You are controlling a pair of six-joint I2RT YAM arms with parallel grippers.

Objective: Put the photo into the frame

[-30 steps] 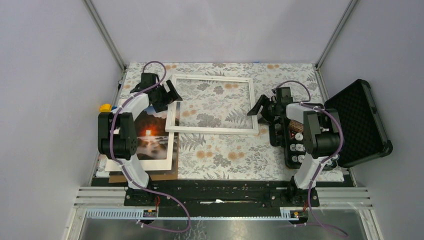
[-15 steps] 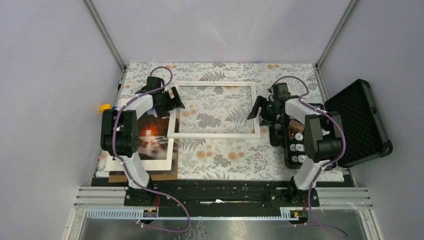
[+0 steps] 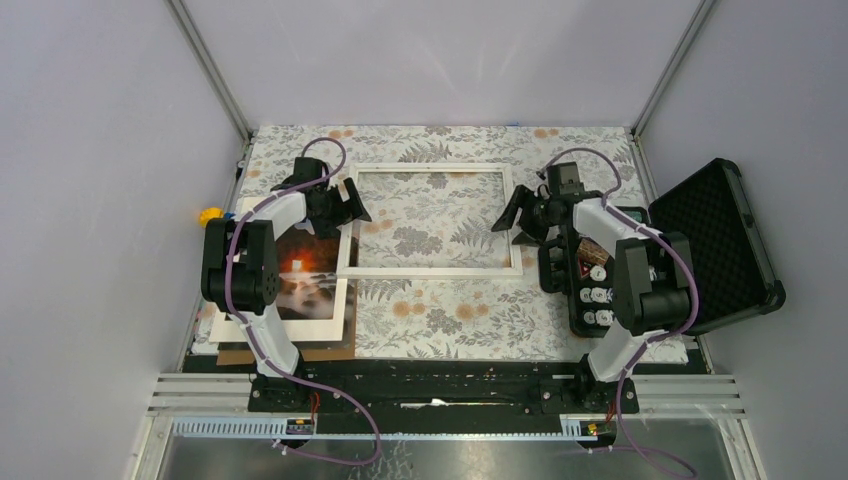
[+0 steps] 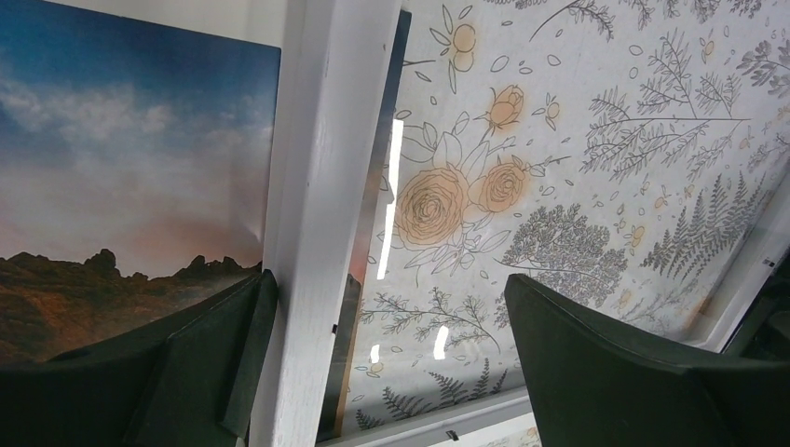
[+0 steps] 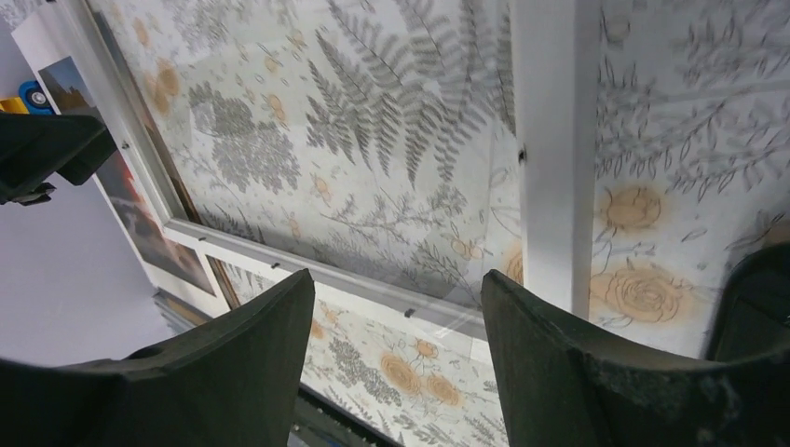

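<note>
The photo [image 3: 300, 272] lies at far left. The left gripper [image 3: 346, 205] gapes wide astride the left rail of the frame [image 3: 430, 271], clamping nothing. The right gripper [image 3: 512, 212] is less widely open at the right rail, the pair seemingly bracketing it for nudging.

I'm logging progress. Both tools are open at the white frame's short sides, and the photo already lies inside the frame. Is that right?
No. The photo lies outside the frame, to its left; only the floral tablecloth shows through the frame's middle, as the top external view shows. The rest holds.
</note>
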